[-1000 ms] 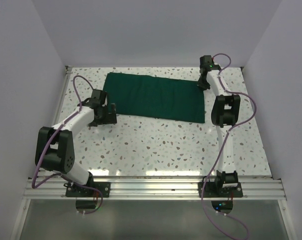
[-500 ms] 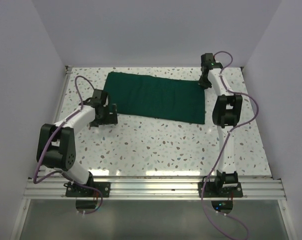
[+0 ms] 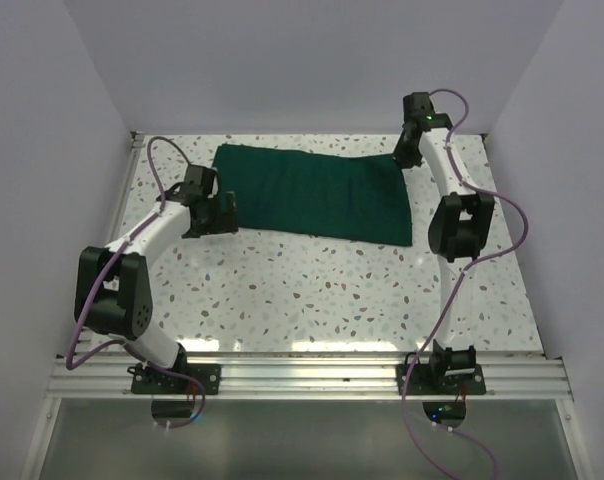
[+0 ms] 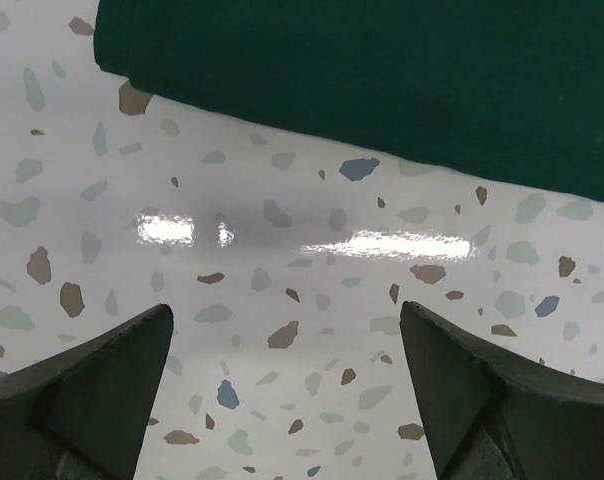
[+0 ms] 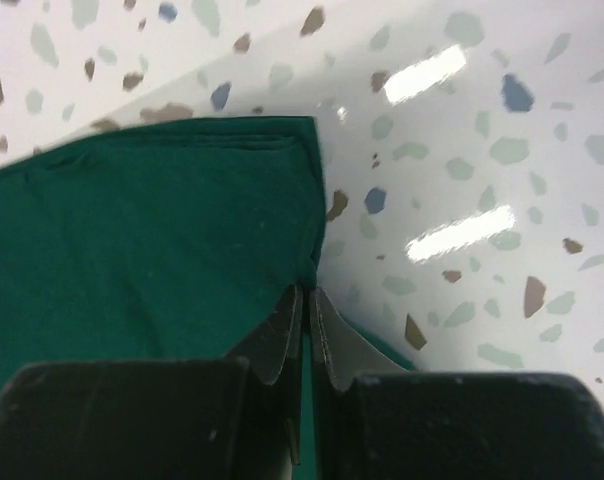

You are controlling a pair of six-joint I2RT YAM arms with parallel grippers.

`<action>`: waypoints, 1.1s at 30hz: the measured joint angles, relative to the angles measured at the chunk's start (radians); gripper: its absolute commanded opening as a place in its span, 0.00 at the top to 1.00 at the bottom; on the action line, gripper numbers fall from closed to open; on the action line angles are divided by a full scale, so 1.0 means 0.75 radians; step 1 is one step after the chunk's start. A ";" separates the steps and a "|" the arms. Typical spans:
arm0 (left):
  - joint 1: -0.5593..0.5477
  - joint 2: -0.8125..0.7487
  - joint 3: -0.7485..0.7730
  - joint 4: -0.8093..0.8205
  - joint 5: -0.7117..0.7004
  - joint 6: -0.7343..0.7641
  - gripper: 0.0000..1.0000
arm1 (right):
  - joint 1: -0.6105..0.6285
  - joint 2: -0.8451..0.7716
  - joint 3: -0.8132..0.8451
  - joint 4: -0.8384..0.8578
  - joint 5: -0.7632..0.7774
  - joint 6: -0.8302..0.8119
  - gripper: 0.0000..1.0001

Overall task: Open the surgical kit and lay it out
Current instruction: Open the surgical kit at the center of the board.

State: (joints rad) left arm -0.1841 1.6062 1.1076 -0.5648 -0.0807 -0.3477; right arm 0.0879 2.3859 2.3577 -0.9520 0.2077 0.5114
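Surgical kit lies folded, a dark green bundle on the far part of the speckled table. Right end effector is pinched closed on its right edge, likely to peel a flap back. Left end effector hovers wide open beside the left corner, probably awaiting its side.

Both arms are built alike: slim white shell links joined by chunky black joint housings, the biggest a boxy black elbow. The left arm and the right arm each stand on a small black base plate fixed to a ribbed aluminium rail. A thin purple cable loops along each arm and trails below its base. The left tool has broad matt black wedge fingers. The right tool has thin dark blades on a blocky black body.
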 measured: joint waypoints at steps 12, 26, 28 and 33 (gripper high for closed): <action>0.000 0.034 0.194 -0.020 0.041 0.001 0.00 | 0.429 -0.228 -0.520 -0.014 -0.166 -0.053 1.00; -0.001 0.047 0.230 -0.037 0.119 -0.016 0.00 | 0.496 -0.666 -1.023 0.056 -0.297 -0.129 0.32; -0.004 0.047 0.224 -0.035 0.126 -0.024 0.00 | 0.520 -0.667 -1.030 0.047 -0.298 -0.153 0.25; -0.017 0.014 0.136 -0.029 0.127 -0.037 0.00 | 0.541 -0.662 -1.008 0.010 -0.294 -0.196 0.25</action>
State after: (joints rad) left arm -0.1967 1.6165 1.2098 -0.5865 0.0147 -0.3756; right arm 0.4934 1.8893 1.6016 -0.9443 -0.0132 0.3645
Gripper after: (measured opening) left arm 0.994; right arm 0.757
